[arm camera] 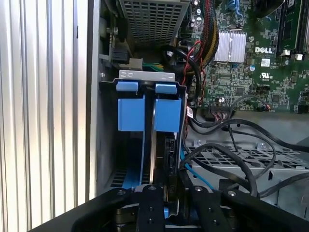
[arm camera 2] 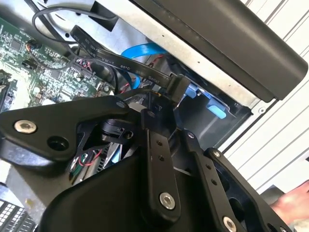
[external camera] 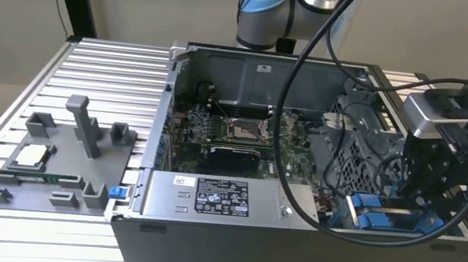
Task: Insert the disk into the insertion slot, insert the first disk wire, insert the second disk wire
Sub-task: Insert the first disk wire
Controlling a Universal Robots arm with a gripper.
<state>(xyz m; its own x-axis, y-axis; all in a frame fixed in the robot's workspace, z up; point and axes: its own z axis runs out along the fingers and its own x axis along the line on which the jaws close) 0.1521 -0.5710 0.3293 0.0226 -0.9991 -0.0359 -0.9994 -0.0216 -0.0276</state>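
Two blue tabs [arm camera: 127,87] cap the insertion slot [arm camera: 145,75] (disk [arm camera: 167,157] inside), pincer [arm camera: 170,191] nearby.

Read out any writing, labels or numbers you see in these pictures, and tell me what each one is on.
White label on the power-supply box: print too small to read.
White sticker on the case's rear wall: too small to read.
Flat black cable: white lettering, too fine to make out.
Motherboard: a white logo and small stickers, fine print too small to read.

Even, bright room light; case [external camera: 248,86] interior shaded; glare on slatted table [arm camera: 43,96].
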